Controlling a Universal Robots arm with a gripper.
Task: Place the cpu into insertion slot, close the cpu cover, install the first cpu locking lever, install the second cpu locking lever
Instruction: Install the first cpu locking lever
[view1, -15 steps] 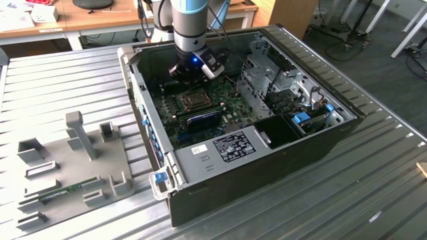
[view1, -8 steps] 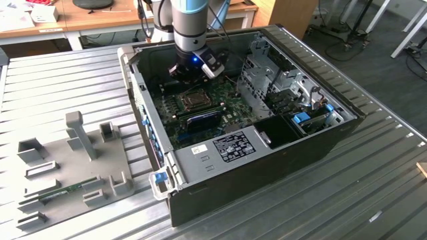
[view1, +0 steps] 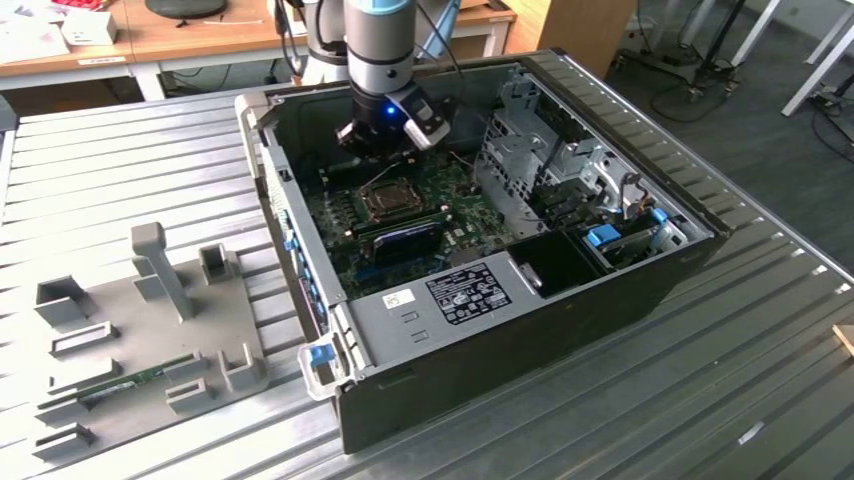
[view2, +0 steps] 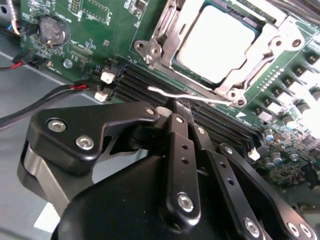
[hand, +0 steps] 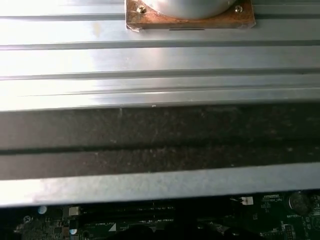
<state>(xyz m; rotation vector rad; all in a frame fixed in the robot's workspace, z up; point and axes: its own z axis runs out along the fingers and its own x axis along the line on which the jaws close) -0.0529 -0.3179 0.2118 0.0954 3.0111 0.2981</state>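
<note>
The black gripper (view2: 175, 107), fingers closed together, hangs from the upright grey arm (view1: 374, 40) just beside the silver-framed insertion slot (view2: 150, 50), its tips touching the thin silvery wire locking lever (view2: 210, 100) along that slot's edge, while inside the slot the pale square cpu (view2: 215, 42) lies flat beneath the lowered silvery windowed cpu cover (view2: 272, 50).

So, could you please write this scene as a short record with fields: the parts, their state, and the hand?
cpu: pale silver square chip, seated in place on the green circuit board
cover: silvery metal frame plate, lying down around the chip
lever: thin silvery wire lever, along the cover's edge; latched or not, cannot tell
hand: black hand, shut, tip at the wire lever
setting: open black computer case on a ribbed metal table
</note>
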